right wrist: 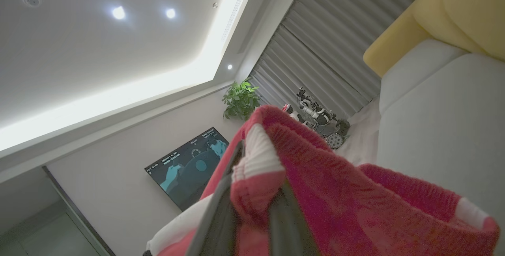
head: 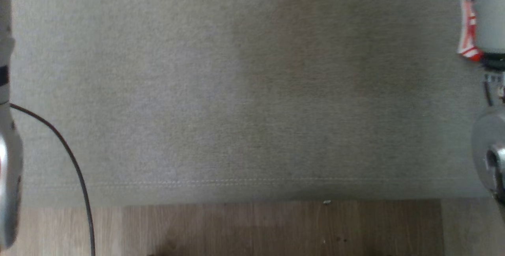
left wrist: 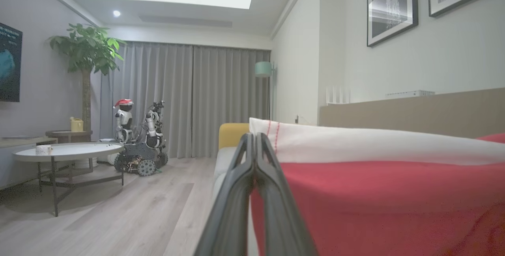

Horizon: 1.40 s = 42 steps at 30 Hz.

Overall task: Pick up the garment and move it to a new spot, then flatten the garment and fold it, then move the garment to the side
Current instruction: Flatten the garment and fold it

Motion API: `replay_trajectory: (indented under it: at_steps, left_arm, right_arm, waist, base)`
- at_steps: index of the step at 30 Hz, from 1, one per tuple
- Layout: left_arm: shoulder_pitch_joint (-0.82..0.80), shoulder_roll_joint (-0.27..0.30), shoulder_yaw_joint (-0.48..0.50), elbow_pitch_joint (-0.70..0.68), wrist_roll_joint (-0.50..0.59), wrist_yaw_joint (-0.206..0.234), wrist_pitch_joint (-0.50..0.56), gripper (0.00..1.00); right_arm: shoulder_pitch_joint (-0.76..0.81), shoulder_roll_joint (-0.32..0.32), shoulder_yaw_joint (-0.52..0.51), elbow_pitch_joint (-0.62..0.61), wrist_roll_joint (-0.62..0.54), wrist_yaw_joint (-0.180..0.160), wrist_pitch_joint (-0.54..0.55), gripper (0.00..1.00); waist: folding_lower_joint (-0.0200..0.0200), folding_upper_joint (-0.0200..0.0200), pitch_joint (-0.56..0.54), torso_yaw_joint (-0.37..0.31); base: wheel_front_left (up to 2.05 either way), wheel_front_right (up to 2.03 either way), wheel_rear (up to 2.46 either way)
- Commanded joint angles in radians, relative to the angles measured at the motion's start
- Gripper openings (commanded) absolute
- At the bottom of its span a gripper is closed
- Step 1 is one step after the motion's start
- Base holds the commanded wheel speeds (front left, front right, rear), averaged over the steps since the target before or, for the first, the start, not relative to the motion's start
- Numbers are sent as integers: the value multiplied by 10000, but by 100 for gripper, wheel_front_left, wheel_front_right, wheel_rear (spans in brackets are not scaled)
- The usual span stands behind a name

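Fingers of my right gripper point(right wrist: 256, 177) clamp narrowly on a bunched fold of the red-and-white knit garment point(right wrist: 335, 193). My left gripper point(left wrist: 254, 137) is pinched tight at its white-banded edge, the cloth stretching off to one side. I see it held up between the two, off the grey sofa seat point(head: 236, 90)

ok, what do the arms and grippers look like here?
Left gripper: two long, dark grey fingers tapering to slim tips. Right gripper's fingers same dark finish. Left forearm pale silver with a dark band and a thin black cable; right forearm pale grey, rounded silver joint below.
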Motion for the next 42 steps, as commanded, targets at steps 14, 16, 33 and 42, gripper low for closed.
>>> replay_trajectory:
  at_steps: [14, 16, 33, 42]
  left_arm:
    - [3682, -251, 655, 395, 1112, -1245, -229, 0]
    - [4441, -217, 763, 322, 1235, -1360, -229, 0]
    - [8278, 107, 801, -237, 1989, -2059, -231, 0]
    - [9225, 189, 627, -216, 2086, -2223, -231, 0]
  right_arm:
    - [3307, 186, 2516, 2270, 1819, 63, -631, 0]
    - [3789, 186, 2714, 2488, 1901, 63, -418, 0]
    - [5502, 23, 3914, 5239, 842, 63, 1075, 0]
    - [6164, -388, 4385, 5505, 209, 63, 2239, 0]
  waist:
    - [-5, 1, -342, 278]
    - [-5, 1, -587, 246]
    - [-5, 1, -2273, 95]
    - [-5, 1, -2858, 189]
  base:
    - [0, 0, 0]
    - [0, 0, 0]
    - [0, 0, 0]
    - [0, 0, 0]
